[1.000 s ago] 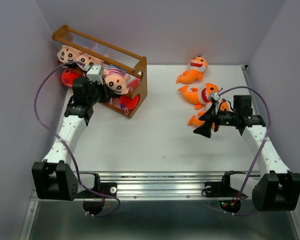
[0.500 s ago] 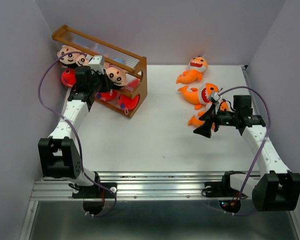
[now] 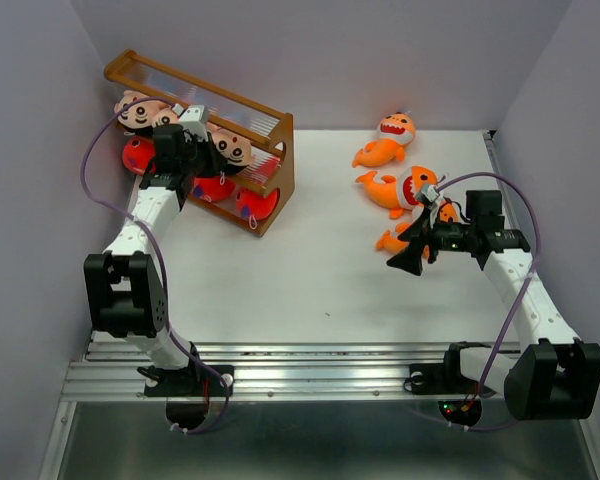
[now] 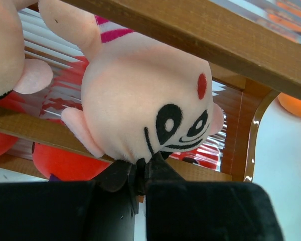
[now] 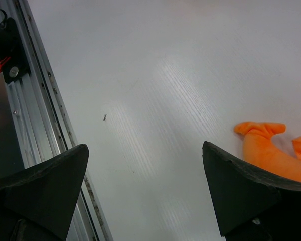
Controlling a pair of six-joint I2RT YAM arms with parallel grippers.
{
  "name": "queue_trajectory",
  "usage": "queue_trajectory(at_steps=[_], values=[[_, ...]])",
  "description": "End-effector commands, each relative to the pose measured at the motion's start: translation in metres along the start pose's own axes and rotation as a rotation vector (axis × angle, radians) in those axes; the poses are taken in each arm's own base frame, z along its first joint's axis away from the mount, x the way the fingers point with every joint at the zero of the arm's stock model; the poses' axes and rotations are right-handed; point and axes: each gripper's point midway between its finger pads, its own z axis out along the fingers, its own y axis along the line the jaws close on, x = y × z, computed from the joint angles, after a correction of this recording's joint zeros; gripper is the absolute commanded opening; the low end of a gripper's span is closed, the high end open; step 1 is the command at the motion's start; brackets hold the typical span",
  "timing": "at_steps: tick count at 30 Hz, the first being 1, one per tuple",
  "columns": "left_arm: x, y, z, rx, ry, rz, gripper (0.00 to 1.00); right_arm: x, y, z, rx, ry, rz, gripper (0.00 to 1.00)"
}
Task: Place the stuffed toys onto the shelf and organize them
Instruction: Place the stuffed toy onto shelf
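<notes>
The brown wooden shelf [image 3: 272, 150] stands at the back left. My left gripper [image 3: 202, 150] is shut on the black hair of a boy plush [image 3: 231, 149] and holds it against the shelf's middle tier. In the left wrist view the boy's head [image 4: 140, 100] hangs upside down under a shelf beam [image 4: 190, 35], pinched at my left gripper [image 4: 140, 173]. Two more boy plushes [image 3: 135, 110] and red sharks [image 3: 216, 188] sit in the shelf. Three orange sharks [image 3: 400, 190] lie at the right. My right gripper [image 3: 410, 255] is open and empty above the table.
The right wrist view shows the tail of an orange shark [image 5: 271, 150] beside my open right gripper [image 5: 145, 191] and the metal rail [image 5: 40, 100] at the table's near edge. Purple walls close in on the left, back and right.
My left arm has reached farther back toward the shelf, carrying the boy plush up against the middle tier. The right arm has not moved.
</notes>
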Motion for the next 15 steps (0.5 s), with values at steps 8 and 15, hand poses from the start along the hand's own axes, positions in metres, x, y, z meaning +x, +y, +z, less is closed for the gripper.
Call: queue_trajectory(at_steps=[8,15], values=[[-0.039,0.0,-0.008,-0.004,-0.081,0.025,0.31,0.003,-0.01,0.001,0.023,0.001,-0.029,1.0],[-0.042,0.0,-0.015,0.002,-0.083,0.041,0.31,0.004,-0.011,0.002,0.025,0.005,-0.029,1.0]])
